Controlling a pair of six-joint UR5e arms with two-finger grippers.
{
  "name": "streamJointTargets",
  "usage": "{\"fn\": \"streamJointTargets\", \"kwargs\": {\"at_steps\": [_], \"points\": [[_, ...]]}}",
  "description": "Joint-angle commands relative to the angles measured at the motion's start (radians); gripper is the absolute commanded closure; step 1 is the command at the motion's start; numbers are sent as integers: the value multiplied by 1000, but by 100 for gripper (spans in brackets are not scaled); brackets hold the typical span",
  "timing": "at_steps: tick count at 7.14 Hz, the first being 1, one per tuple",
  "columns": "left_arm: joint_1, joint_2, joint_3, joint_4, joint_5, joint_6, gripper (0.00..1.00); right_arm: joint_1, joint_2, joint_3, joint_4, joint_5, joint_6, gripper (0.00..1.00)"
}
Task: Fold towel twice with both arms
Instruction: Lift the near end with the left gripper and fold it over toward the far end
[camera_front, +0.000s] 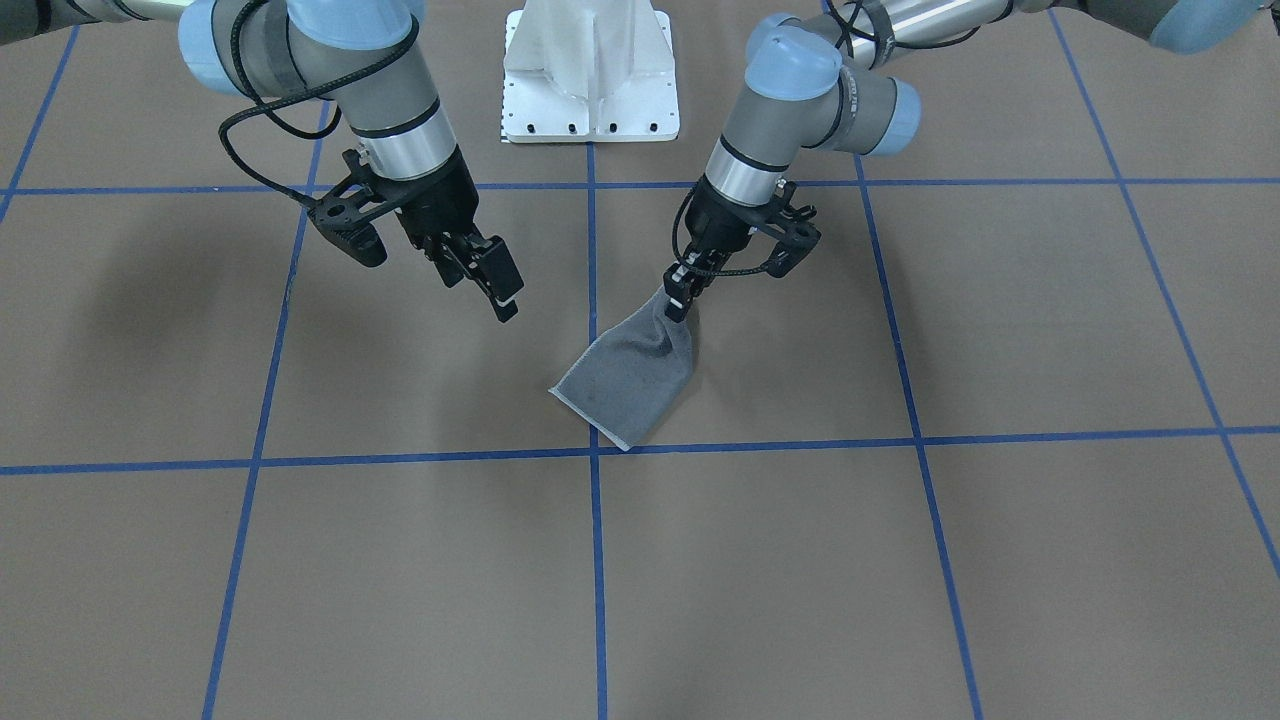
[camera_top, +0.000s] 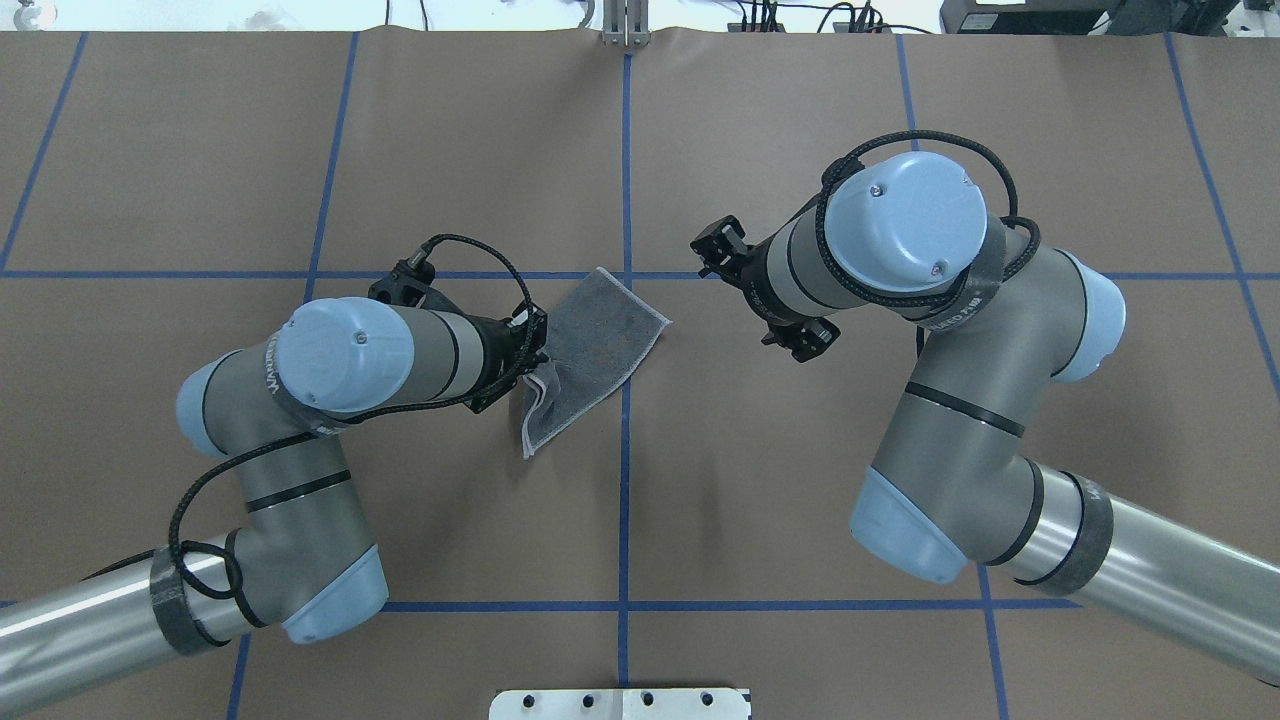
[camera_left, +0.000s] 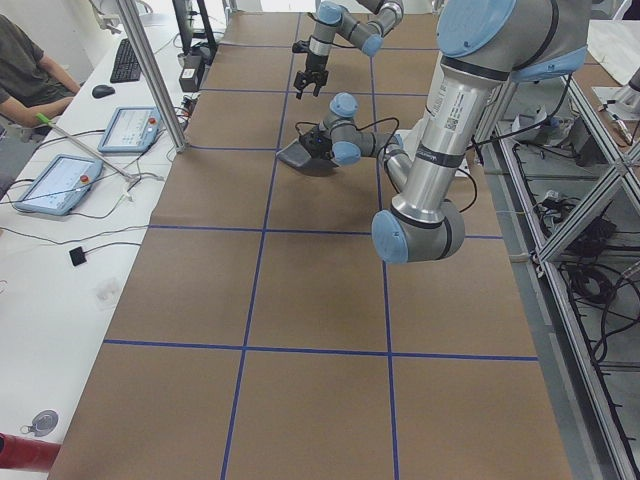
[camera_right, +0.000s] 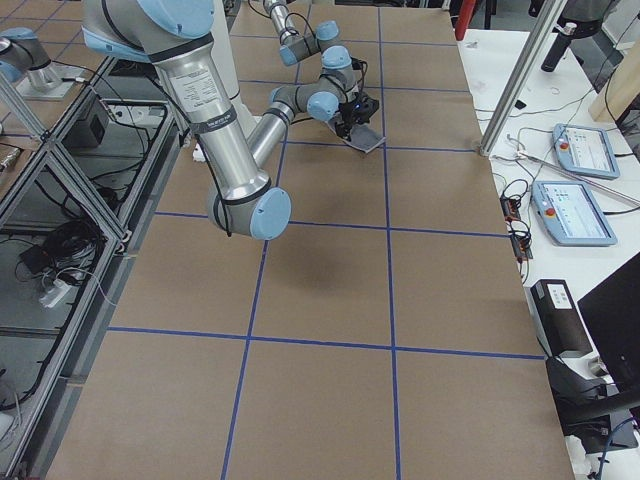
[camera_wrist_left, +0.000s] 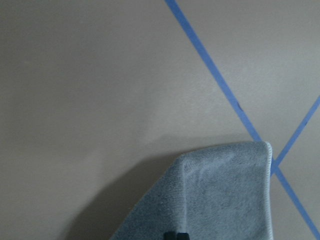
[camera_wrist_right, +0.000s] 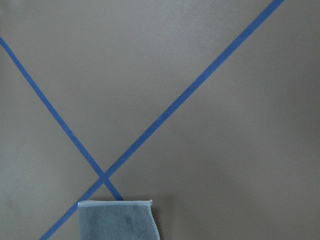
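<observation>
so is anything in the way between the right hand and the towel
Nothing visible. Only bare table lies between the right hand and the towel, which the left hand holds up by one corner.

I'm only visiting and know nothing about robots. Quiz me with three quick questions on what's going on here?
1. True or false: the towel lies completely flat on the table.
2. Whose fingers pinch it? A: the left arm's fingers. B: the other arm's. C: nobody's.
3. Fill in: the towel face in view is dark ____.

Key: 1 false, one corner is lifted. 2 A. 3 grey.
</observation>
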Motion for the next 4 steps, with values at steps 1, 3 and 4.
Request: {"fn": "streamJointTargets", "kwargs": {"at_steps": [1, 3, 4], "points": [[-19, -127, 124, 10, 4, -10, 100, 10, -2, 10, -21, 3, -1, 0], [-59, -201, 204, 10, 3, -8, 100, 108, -22, 14, -23, 123, -47, 0], [-79, -238, 247, 10, 3, -8, 100, 127, -50, 23, -21, 139, -69, 0]]}}
